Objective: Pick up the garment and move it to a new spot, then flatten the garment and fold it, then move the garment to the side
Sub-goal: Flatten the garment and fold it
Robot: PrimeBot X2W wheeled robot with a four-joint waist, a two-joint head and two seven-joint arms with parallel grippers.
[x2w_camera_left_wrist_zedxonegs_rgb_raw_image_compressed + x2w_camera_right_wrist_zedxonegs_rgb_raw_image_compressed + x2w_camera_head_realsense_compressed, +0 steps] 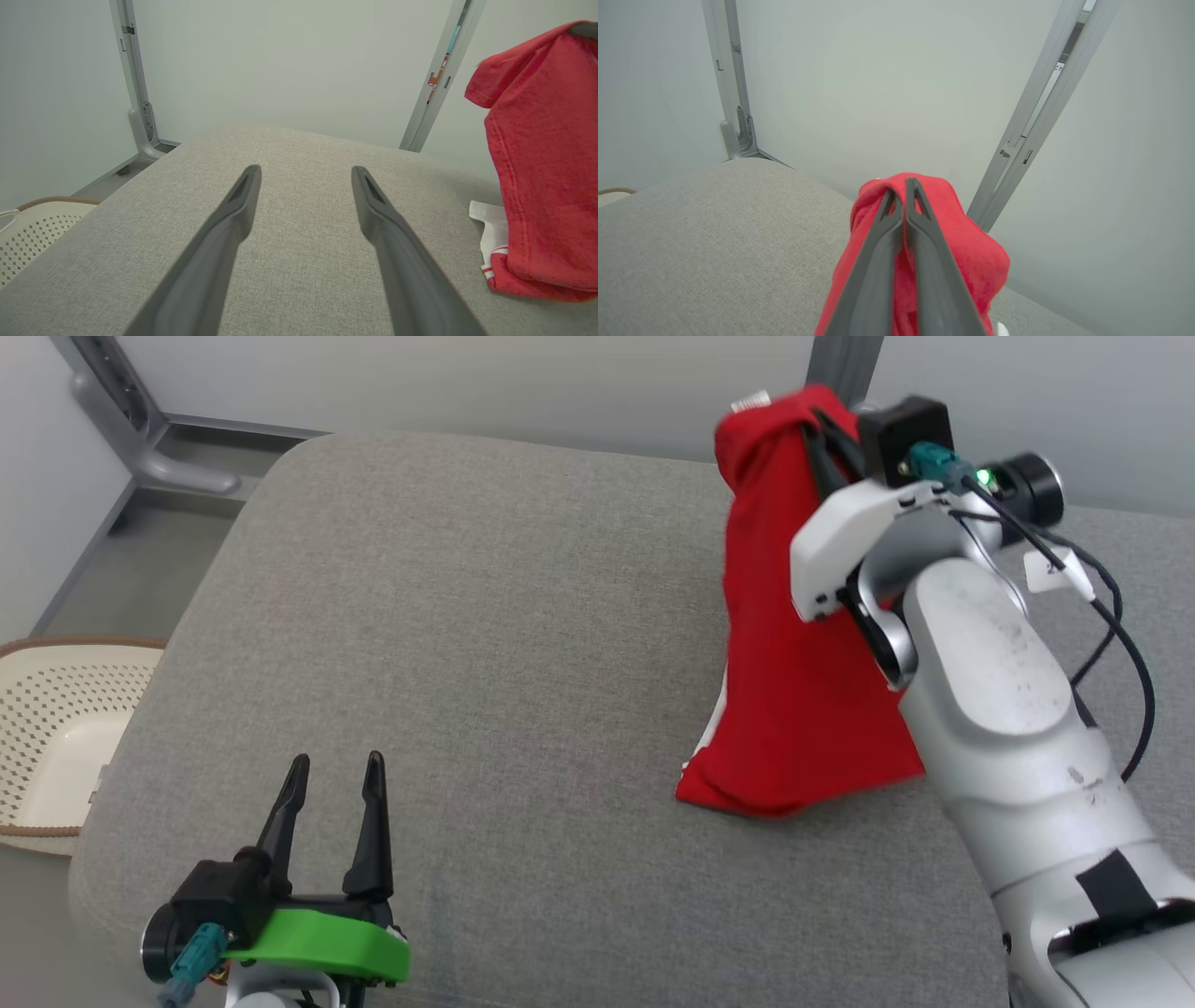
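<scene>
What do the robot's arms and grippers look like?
The left gripper and the right gripper each have two long, dark, tapering fingers. The left one sits on a bright green mount with a teal connector. Behind the right one come a white bracket, a silver-grey forearm, black cables and a small green light.

The left gripper (304, 173) holds its fingers spread wide above the grey cushion (299, 280). At right the garment (537, 177) hangs, its lower edge resting on the cushion.
</scene>
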